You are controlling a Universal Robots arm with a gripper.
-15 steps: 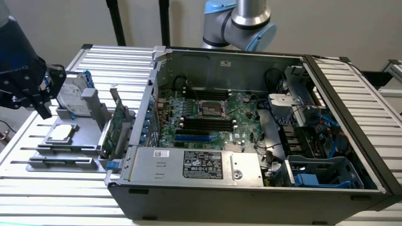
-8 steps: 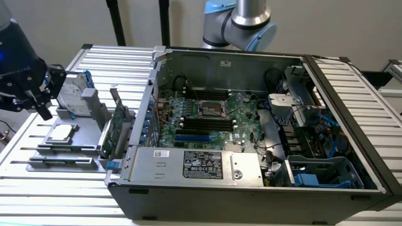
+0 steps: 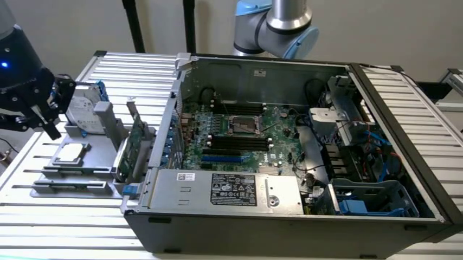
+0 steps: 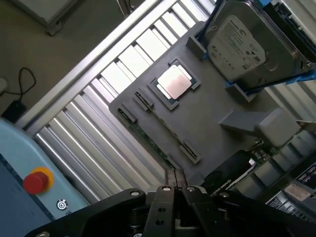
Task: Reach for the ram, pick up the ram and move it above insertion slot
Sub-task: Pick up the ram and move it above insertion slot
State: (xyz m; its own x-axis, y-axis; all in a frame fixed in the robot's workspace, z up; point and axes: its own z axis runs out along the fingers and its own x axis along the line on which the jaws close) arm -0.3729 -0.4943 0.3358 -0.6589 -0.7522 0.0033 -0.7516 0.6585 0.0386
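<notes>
My black gripper [image 3: 43, 122] hangs at the exterior view's left, fingers pressed together on nothing; I judge this the reach. The ram [image 4: 150, 142], a thin flat green circuit-board stick, sits edge-up in the matte grey plastic holder [image 4: 207, 118] near my fingertips. Gripping it needs my fingers parted astride its narrow edge. Rightward stands the open dark steel computer case [image 3: 289, 227].

A: We note a plain pale wall [image 3: 58, 27] behind the bench, evenly lit.
B: Agreed. We count two black uprights [image 3: 134, 24] standing against it.
A: Our table [image 3: 43, 227] is ribbed aluminium slats, bright where the light catches them.
B: From the wrist view we log a dull grey-brown floor [image 4: 64, 59] beyond the table's edge, with a thin black cable [image 4: 21, 81] looped on it.
</notes>
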